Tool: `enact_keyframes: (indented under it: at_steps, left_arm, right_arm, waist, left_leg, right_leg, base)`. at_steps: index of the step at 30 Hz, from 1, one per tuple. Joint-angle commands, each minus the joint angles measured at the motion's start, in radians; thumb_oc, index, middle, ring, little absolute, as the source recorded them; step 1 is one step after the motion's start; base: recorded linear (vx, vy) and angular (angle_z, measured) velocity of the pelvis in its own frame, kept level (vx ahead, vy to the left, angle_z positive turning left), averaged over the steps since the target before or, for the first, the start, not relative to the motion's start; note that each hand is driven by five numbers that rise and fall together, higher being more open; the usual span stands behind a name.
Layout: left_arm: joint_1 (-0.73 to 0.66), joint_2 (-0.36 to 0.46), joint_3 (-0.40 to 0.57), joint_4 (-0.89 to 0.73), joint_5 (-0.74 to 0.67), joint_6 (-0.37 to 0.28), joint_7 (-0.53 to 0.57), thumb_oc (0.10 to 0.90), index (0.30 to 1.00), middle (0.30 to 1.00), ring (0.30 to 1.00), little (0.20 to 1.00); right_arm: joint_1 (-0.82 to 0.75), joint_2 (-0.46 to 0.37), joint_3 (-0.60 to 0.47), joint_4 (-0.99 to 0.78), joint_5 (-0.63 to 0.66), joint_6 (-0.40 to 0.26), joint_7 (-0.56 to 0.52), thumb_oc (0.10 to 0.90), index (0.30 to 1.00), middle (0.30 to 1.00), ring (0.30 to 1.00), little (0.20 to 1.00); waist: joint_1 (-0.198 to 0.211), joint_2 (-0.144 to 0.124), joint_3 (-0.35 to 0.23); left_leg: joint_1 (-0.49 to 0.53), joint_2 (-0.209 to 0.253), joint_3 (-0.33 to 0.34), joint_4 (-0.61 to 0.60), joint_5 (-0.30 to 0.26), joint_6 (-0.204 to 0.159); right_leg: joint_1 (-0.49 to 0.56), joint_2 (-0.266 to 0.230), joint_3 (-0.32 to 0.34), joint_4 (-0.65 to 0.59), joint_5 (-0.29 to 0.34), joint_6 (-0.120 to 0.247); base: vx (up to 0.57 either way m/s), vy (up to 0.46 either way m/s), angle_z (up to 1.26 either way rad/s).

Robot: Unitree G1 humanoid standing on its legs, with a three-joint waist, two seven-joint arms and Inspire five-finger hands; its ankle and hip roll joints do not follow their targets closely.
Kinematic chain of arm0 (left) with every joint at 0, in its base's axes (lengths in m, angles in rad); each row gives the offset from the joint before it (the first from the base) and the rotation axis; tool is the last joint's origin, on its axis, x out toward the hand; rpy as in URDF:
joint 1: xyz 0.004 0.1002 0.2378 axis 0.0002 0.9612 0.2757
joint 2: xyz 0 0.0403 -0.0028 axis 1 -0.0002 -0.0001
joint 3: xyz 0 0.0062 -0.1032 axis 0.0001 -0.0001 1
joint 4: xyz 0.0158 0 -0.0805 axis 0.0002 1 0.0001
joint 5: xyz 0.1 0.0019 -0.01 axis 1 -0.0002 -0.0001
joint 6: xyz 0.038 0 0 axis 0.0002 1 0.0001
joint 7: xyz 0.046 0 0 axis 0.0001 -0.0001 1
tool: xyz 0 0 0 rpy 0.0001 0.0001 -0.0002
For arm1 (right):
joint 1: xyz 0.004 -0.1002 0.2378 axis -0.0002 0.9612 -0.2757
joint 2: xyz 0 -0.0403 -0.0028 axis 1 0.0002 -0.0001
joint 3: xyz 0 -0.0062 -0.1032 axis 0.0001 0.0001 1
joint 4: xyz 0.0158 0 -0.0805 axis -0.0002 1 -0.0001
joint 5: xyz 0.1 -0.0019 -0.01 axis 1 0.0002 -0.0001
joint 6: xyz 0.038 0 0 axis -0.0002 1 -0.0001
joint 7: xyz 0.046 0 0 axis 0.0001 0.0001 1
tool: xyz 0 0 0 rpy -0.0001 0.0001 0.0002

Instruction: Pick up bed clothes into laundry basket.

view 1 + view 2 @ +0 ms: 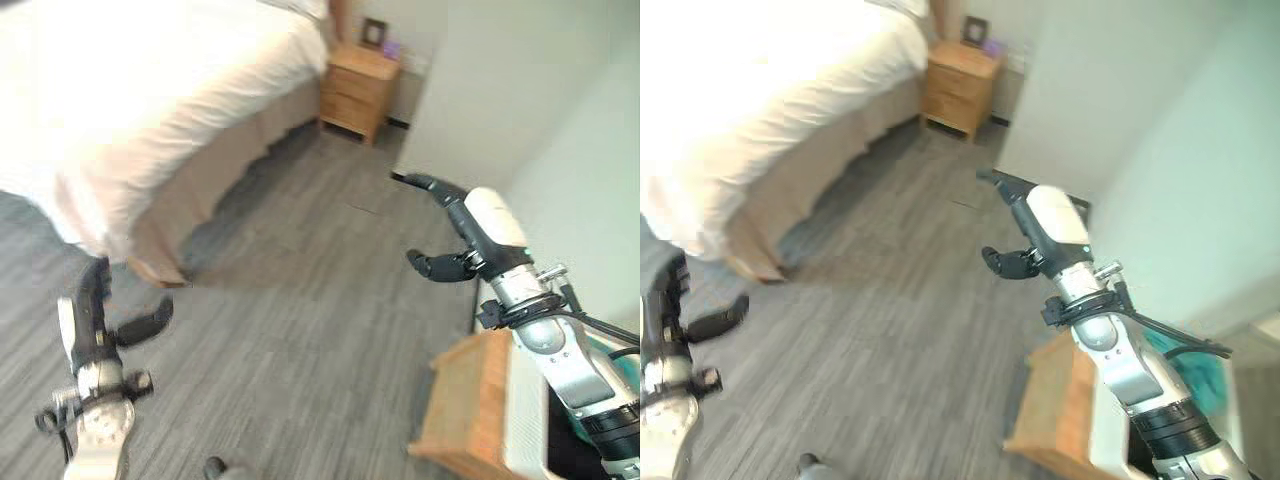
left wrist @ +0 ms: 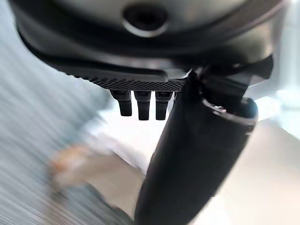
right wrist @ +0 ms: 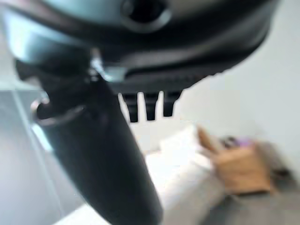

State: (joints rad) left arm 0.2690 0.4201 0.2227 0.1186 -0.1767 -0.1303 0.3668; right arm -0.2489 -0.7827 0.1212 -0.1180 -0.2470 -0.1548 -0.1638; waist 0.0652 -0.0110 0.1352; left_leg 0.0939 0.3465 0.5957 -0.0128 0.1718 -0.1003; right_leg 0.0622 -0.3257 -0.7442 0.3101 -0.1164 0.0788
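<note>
Both robot hands (image 1: 100, 320) (image 1: 450, 235) hang spread, empty; white bedding (image 1: 150, 90) stretches toward the nightstand (image 1: 358, 88).

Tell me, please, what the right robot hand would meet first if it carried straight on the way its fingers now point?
Probably the wooden nightstand beside the bed. The right robot hand hangs open above bare floor, fingers aimed that way; the way between looks free, though depth is uncertain.

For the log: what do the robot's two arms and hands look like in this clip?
Both arms are silver-grey metal with ribbed cylindrical wrist sections and small dark fittings. Each ends in a dark hand: both have black fingers and a smooth white cover on the back. A thin black cable runs along the right forearm.
</note>
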Motion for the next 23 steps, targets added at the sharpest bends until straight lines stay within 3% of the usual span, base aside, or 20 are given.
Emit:
enact_keyframes:
  at_steps: [1, 2, 3, 4, 5, 6, 7, 8, 9, 13, 23]
  left_arm:
    - [-0.168, 0.17, 0.065, -0.135, 0.022, -0.126, -0.024, 0.8, 0.9, 0.9, 0.9, 0.9]
    - [-0.193, 0.18, 0.046, -0.137, 0.02, -0.13, -0.026, 0.8, 0.9, 0.9, 0.9, 0.9]
    - [-0.233, 0.195, -0.011, -0.133, 0.004, -0.132, -0.042, 0.8, 0.9, 0.9, 0.9, 0.9]
    - [-0.251, 0.2, -0.048, -0.131, -0.003, -0.131, -0.06, 0.8, 0.9, 0.9, 0.9, 0.9]
    - [-0.267, 0.199, -0.084, -0.124, -0.019, -0.131, -0.078, 0.8, 0.9, 0.9, 0.9, 0.9]
    - [-0.274, 0.196, -0.113, -0.109, -0.032, -0.13, -0.1, 0.8, 0.9, 0.9, 0.9, 0.9]
    - [-0.274, 0.194, -0.127, -0.093, -0.034, -0.128, -0.113, 0.8, 0.9, 0.9, 0.9, 0.9]
    - [-0.276, 0.194, -0.127, -0.093, -0.034, -0.128, -0.113, 0.8, 0.9, 0.9, 0.9, 0.9]
    - [-0.276, 0.184, -0.124, -0.083, -0.052, -0.127, -0.125, 0.8, 0.9, 0.9, 0.9, 0.9]
    - [-0.284, 0.157, -0.116, -0.046, -0.067, -0.134, -0.143, 0.8, 0.9, 0.9, 0.9, 0.9]
    - [-0.273, 0.152, -0.11, -0.048, -0.085, -0.139, -0.152, 0.8, 0.9, 0.9, 0.9, 0.9]
  right_arm:
    - [-0.058, 0.056, -0.046, -0.054, 0.02, -0.037, -0.047, 0.8, 0.9, 0.9, 0.9, 0.9]
    - [-0.036, 0.071, -0.056, -0.048, 0.015, -0.038, -0.05, 0.8, 0.9, 0.9, 0.9, 0.9]
    - [0.012, 0.082, -0.074, -0.037, 0.007, -0.036, -0.058, 0.8, 0.9, 0.9, 0.9, 0.9]
    - [0.057, 0.078, -0.103, -0.035, 0.002, -0.031, -0.056, 0.8, 0.9, 0.9, 0.9, 0.9]
    - [0.106, 0.085, -0.14, -0.042, 0.005, -0.026, -0.055, 0.8, 0.9, 0.9, 0.9, 0.9]
    - [0.134, 0.115, -0.16, -0.048, 0.011, -0.026, -0.058, 0.8, 0.9, 0.9, 0.9, 0.9]
    - [0.132, 0.143, -0.158, -0.047, 0.026, -0.027, -0.064, 0.8, 0.9, 0.9, 0.9, 0.9]
    - [0.13, 0.143, -0.158, -0.046, 0.026, -0.027, -0.064, 0.8, 0.9, 0.9, 0.9, 0.9]
    - [0.122, 0.16, -0.152, -0.048, 0.029, -0.03, -0.064, 0.8, 0.9, 0.9, 0.9, 0.9]
    - [0.053, 0.157, -0.118, -0.028, 0.048, -0.037, -0.059, 0.8, 0.9, 0.9, 0.9, 0.9]
    - [0.03, 0.158, -0.113, -0.026, 0.079, -0.041, -0.052, 0.8, 0.9, 0.9, 0.9, 0.9]
  waist:
    - [-0.039, -0.108, -0.015]
    - [-0.056, -0.13, -0.006]
    - [-0.092, -0.141, -0.007]
    - [-0.128, -0.136, -0.012]
    - [-0.158, -0.131, -0.01]
    - [-0.184, -0.107, 0.003]
    - [-0.199, -0.083, 0.01]
    - [-0.201, -0.082, 0.008]
    - [-0.21, -0.07, 0.017]
    - [-0.179, -0.081, -0.007]
    - [-0.163, -0.075, -0.035]
  left_leg:
    - [0.046, -0.014, -0.061, -0.055, -0.152, -0.044]
    - [0.034, -0.038, -0.084, -0.057, -0.167, -0.035]
    - [-0.015, -0.042, -0.122, -0.055, -0.169, -0.034]
    - [-0.033, -0.05, -0.148, -0.054, -0.167, -0.036]
    - [-0.065, -0.068, -0.174, -0.04, -0.149, -0.027]
    - [-0.079, -0.116, -0.24, -0.051, -0.148, -0.009]
    - [-0.079, -0.157, -0.296, -0.06, -0.157, 0.002]
    - [-0.085, -0.156, -0.298, -0.061, -0.152, 0.003]
    - [-0.071, -0.19, -0.334, -0.069, -0.166, 0.013]
    - [-0.038, -0.233, -0.346, -0.063, -0.18, 0.023]
    - [-0.018, -0.23, -0.352, -0.068, -0.18, 0.017]
  right_leg:
    - [0.039, -0.127, -0.074, -0.099, 0.242, 0.113]
    - [0.036, -0.16, -0.037, -0.08, 0.297, 0.161]
    - [0.023, -0.147, 0.114, -0.108, 0.306, 0.173]
    - [0.014, -0.112, 0.232, -0.125, 0.254, 0.163]
    - [-0.008, -0.061, 0.345, -0.142, 0.211, 0.139]
    - [-0.013, 0.023, 0.482, -0.167, 0.14, 0.122]
    - [-0.032, 0.103, 0.575, -0.205, 0.071, 0.103]
    - [-0.035, 0.105, 0.572, -0.209, 0.076, 0.101]
    - [-0.073, 0.158, 0.641, -0.238, 0.073, 0.087]
    - [-0.013, 0.153, 0.614, -0.331, 0.109, 0.081]
    - [0.046, 0.148, 0.565, -0.373, 0.106, 0.08]
  base:
    - [0.08, 0.166, 1.61]
    - [0.09, 0.075, 1.93]
    - [0.14, 0.065, 2.5]
    - [0.12, 0.118, 2.43]
    - [0.19, 0.249, 2.75]
    - [0.22, 0.297, 2.32]
    - [0.19, 0.226, 2.68]
    - [0.19, 0.147, 2.74]
    - [0.11, 0.071, 2.62]
    - [0.11, -0.046, 1.17]
    - [0.04, -0.029, 0.08]
